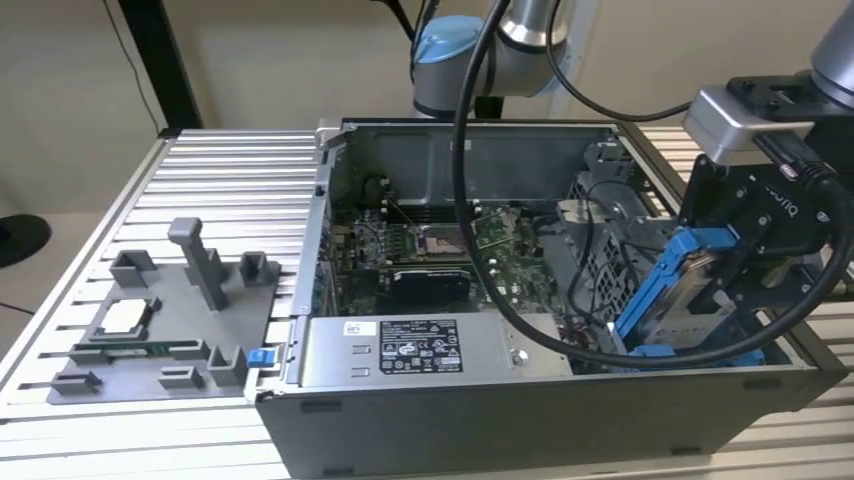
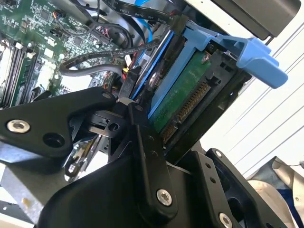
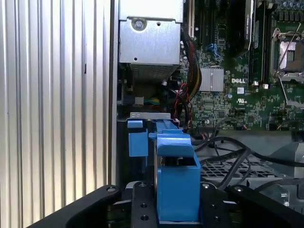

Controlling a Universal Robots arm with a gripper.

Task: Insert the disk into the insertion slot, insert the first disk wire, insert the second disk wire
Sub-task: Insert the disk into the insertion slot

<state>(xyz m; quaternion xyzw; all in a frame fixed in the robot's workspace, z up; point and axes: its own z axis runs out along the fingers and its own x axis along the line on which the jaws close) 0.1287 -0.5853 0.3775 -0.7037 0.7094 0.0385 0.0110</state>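
The disk (image 1: pixel 678 292), clipped in its blue carrier, stands tilted at the four o'clock corner of the computer case (image 1: pixel 534 425) in the exterior view. Its lower end is down at the insertion slot (image 1: pixel 603 270) and its upper end is raised. The gripper (image 2: pixel 173 114) has its fingers (image 2: pixel 142 137) clamped on the carrier's sides. Insertion looks unfinished. The disk's connector (image 2: pixel 189 107) is bare, so both wires remain.

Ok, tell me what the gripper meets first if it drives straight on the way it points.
Likely the drive bay: the gripper, shut on the disk, points down toward it, though depth is unclear.
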